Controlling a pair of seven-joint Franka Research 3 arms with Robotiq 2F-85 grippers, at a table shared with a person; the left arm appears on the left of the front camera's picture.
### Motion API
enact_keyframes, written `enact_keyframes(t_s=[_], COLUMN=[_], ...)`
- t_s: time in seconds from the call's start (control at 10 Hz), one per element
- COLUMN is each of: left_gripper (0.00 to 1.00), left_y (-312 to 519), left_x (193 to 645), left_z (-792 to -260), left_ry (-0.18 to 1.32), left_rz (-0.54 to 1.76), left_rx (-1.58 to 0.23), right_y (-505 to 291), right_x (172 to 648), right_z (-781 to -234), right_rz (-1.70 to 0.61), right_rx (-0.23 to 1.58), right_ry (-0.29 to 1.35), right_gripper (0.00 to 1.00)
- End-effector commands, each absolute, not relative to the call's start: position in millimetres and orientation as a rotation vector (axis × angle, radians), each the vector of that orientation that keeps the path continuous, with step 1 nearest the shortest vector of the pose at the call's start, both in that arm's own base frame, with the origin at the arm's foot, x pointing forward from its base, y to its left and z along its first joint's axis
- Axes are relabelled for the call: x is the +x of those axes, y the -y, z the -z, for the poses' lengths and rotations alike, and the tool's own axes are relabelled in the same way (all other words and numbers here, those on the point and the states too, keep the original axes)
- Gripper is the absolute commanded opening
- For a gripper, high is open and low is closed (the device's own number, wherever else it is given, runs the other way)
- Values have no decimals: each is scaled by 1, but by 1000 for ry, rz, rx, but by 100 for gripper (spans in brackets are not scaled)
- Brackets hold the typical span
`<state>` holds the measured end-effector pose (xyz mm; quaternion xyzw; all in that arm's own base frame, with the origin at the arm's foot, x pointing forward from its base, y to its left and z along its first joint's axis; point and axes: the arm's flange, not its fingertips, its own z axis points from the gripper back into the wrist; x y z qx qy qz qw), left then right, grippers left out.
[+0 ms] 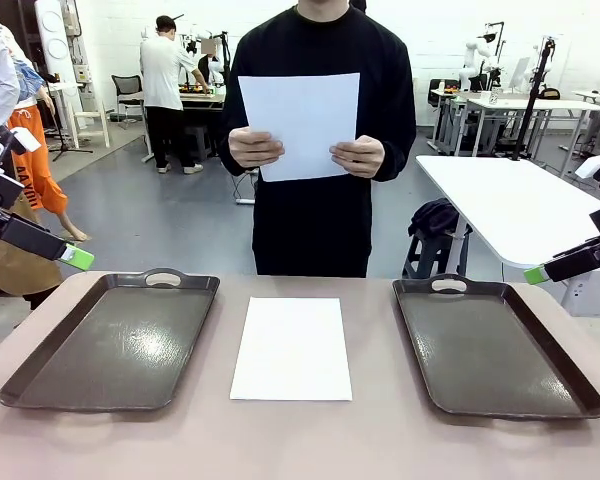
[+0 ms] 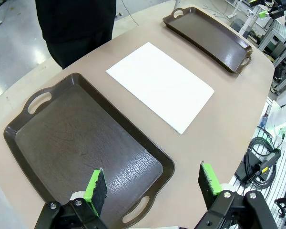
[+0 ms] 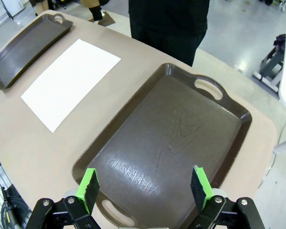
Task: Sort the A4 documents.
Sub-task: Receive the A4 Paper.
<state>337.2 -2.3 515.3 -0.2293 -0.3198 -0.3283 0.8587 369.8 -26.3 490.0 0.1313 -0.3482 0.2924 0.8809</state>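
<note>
One white A4 document (image 1: 291, 348) lies flat in the middle of the table, between two dark brown trays. A person at the far side holds a second A4 document (image 1: 300, 125) upright in both hands at chest height. My left gripper (image 1: 77, 257) hovers open above the outer side of the left tray (image 1: 110, 340). In the left wrist view the gripper (image 2: 152, 181) stands over that tray (image 2: 81, 138), with the sheet (image 2: 160, 86) beyond. My right gripper (image 1: 536, 274) hangs open above the right tray (image 1: 495, 345). In the right wrist view the gripper (image 3: 145, 185) holds nothing, over the tray (image 3: 176, 129).
Both trays are bare inside. A white table (image 1: 510, 200) stands behind at the right, with a dark bundle on a stool beside it. Cables (image 2: 260, 157) lie beyond the table's near side. Other people stand farther back in the room.
</note>
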Motion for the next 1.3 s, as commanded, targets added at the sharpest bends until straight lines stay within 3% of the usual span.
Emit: enact_keyframes(t_s=[0.0,1.2], left_gripper=[100,100], left_y=[1,1], left_x=[338,338], left_z=[-514,-514], left_ry=[675,675], left_rz=[698,698], left_rx=[-497,-497], right_y=[27,27], right_x=[369,369], right_z=[-491,-491], right_rz=[-608,-608], right_rx=[279,279], right_ry=[729,729], right_gripper=[100,100])
